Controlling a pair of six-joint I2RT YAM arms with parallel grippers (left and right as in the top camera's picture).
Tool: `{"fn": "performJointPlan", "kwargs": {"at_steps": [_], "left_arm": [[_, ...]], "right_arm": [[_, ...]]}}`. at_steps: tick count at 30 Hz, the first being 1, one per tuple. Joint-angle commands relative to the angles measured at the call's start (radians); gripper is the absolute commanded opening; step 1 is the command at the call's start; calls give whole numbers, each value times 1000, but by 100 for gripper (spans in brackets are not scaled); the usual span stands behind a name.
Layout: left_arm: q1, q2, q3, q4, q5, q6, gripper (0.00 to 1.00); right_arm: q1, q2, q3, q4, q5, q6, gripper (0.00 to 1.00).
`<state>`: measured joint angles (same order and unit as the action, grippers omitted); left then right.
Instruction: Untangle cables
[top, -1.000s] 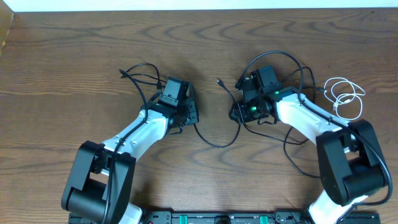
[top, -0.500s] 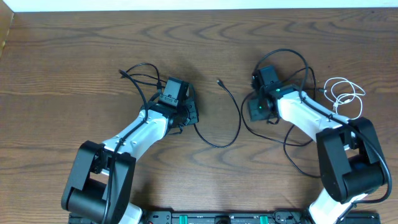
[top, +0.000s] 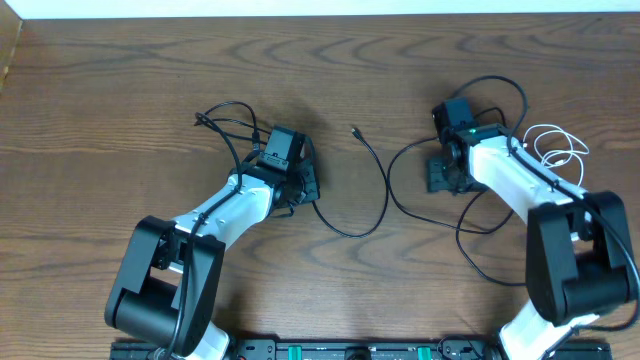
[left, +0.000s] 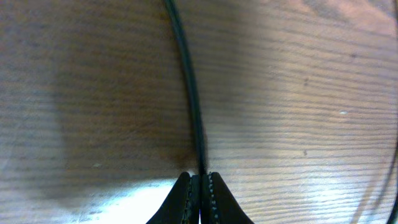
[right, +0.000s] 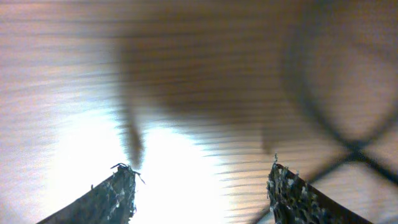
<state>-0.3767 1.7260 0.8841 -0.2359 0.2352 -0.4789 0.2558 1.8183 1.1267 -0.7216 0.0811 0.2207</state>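
- A thin black cable (left: 188, 87) is pinched between the closed fingers of the left gripper (left: 199, 182).
- From there it is laid in a curve across the table (top: 120, 90). Its small plug end (top: 354, 130) is seen between the left arm (top: 225, 210) and the right arm (top: 520, 185).
- More black cable loops (top: 228, 118) are seen just beside the left arm.
- A short white cable (top: 556, 158) is curled up near the right arm.
- The right gripper (right: 202, 193) is held wide open over the wood, and nothing is gripped by it.

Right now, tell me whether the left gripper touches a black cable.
Touching: the left wrist view shows the left gripper shut on the black cable, pinching it.
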Motion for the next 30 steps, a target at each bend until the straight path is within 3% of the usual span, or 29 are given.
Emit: {"fn": "performJointPlan", "kwargs": {"at_steps": [1,4,7,13,16,17,18,23,30], "left_arm": [[1,6,-11,24,75,-12,8],[12,-3,6,40,185,-11,8],[38,-31,25,40,256,-12,8],[114,-111,31,42,269,-12,11],[143,-119,31,42,251,-12,56],[145,-117,30,39,222,-13,67],[145,-114,29,35,169,-13,72],[136,-85,20,39,-19,-23,73],[132,26,19,129,-45,-81,73]], "right_arm": [[40,-97,32,8,-317,-161,67],[76,-123,32,23,-449,-257,69],[94,-119,29,44,-458,-263,73],[120,-98,20,77,-458,-263,79],[133,-98,20,87,-457,-263,81],[135,-98,20,90,-458,-263,80],[137,-98,20,94,-458,-263,81],[160,-98,20,105,-458,-262,82],[187,-98,20,125,-457,-262,82]]}}
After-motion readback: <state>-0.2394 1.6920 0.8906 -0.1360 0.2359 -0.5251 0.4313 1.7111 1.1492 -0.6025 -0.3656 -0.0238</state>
